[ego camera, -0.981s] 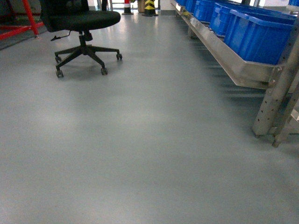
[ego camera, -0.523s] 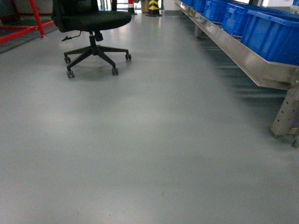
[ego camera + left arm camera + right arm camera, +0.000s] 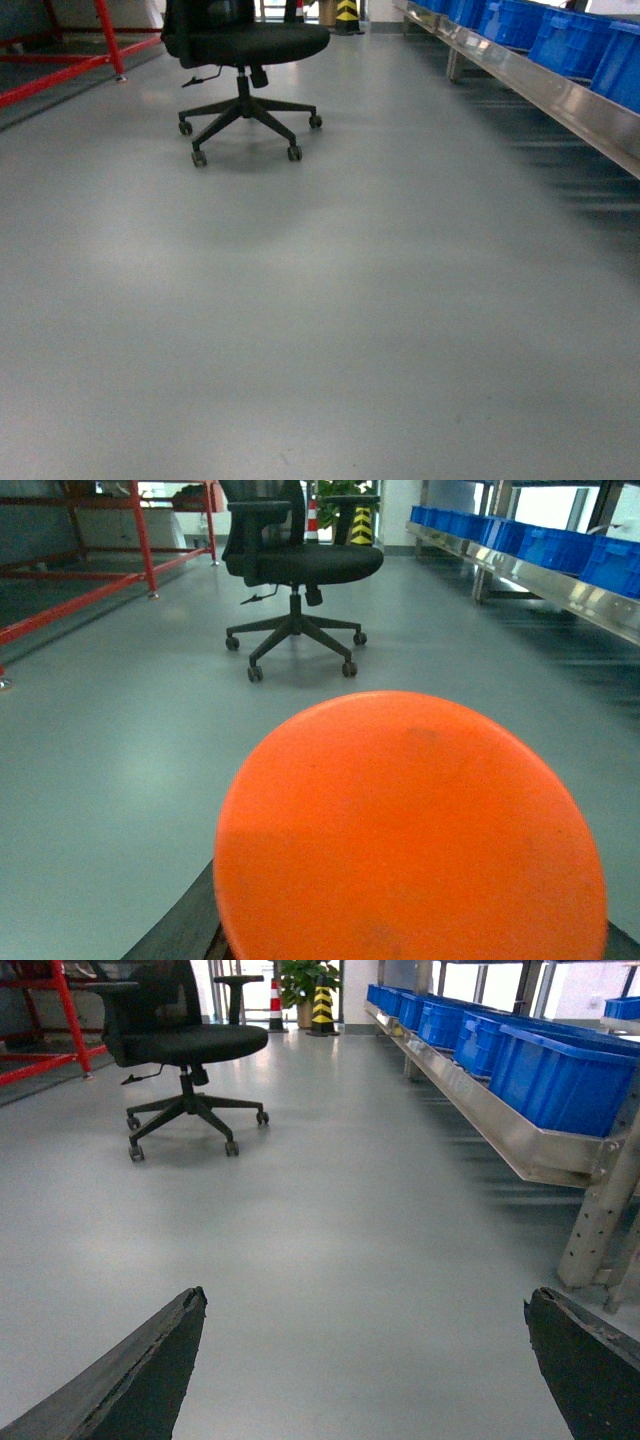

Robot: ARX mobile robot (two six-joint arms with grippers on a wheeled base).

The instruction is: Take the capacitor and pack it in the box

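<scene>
An orange round capacitor (image 3: 410, 825) fills the lower part of the left wrist view, its flat end facing the camera. It sits between the jaws of my left gripper, of which one dark finger (image 3: 185, 935) shows at the lower left and a bit of the other at the lower right. My right gripper (image 3: 365, 1295) is open above bare grey floor, with nothing between its two dark fingers (image 3: 150, 1380). The box is out of view. Neither gripper appears in the head view.
A black swivel chair (image 3: 245, 60) stands on the grey floor ahead to the left. A metal rack (image 3: 560, 95) carrying blue bins (image 3: 575, 40) runs along the right, with its upright post (image 3: 600, 1200) close by. Red frame bars (image 3: 70, 65) are at far left.
The head view has swung left: the chair has shifted right in the frame, and the rack, its post and the blue bins have slid toward the right edge.
</scene>
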